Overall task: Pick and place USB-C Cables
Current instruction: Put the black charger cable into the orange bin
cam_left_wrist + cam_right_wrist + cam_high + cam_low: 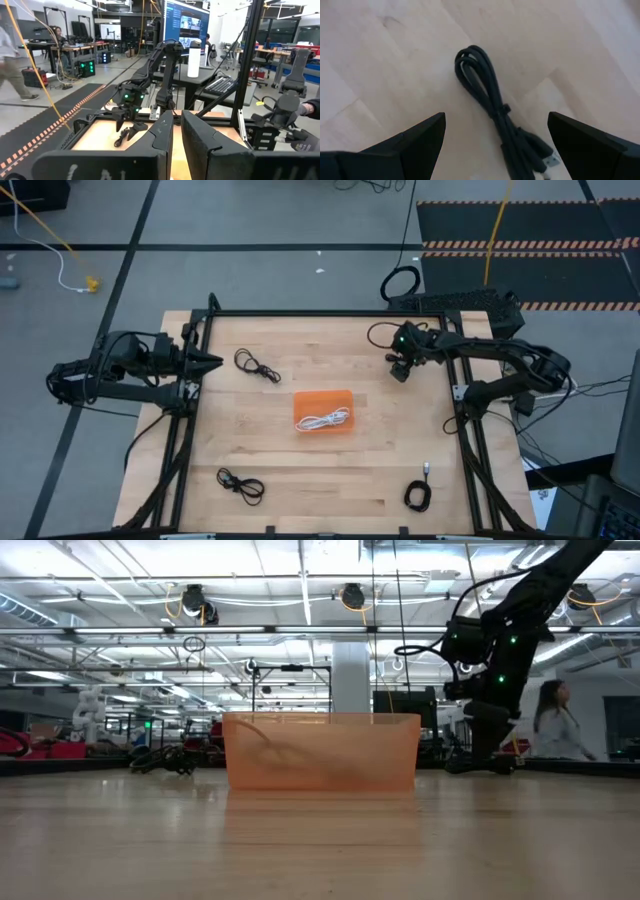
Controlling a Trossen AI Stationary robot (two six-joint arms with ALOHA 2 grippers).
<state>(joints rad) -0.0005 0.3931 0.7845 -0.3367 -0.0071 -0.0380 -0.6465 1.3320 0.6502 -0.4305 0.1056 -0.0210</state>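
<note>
Nearest the lens in right wrist view: black cable (pixel 490 102), bundled w/ a tie at mid-length, plug ends toward one side, lying flat on the bench (pixel 380 55). Right hand (pixel 492 145) hangs directly over it, fingers (pixel 415 137) spread wide, one each side of the bundle, nothing gripped yet.

From above: right hand (pixel 401 367) is at the far right part of the bench (pixel 380 480), this cable under it and mostly hidden. Orange tray (pixel 323 411) sits mid-bench w/ the white cable (pixel 324 420) already inside. Three more black cables out on the wood: far left (pixel 256 366), near left (pixel 240 484), near right (pixel 418 494). All well apart from the tray.

Left hand (pixel 207 361) waits at the left edge, fingers nearly together, holding nothing.

Step in hand, my read: grasp of the far-right cable. To do it well: drop straight down, keep the tie knot betw. the fingers since that's the thickest part, go low enough to touch wood before closing. Risk: thin loop end slips out if the grip lands off the tie; plugs may dangle & snag the tray rim.
</note>
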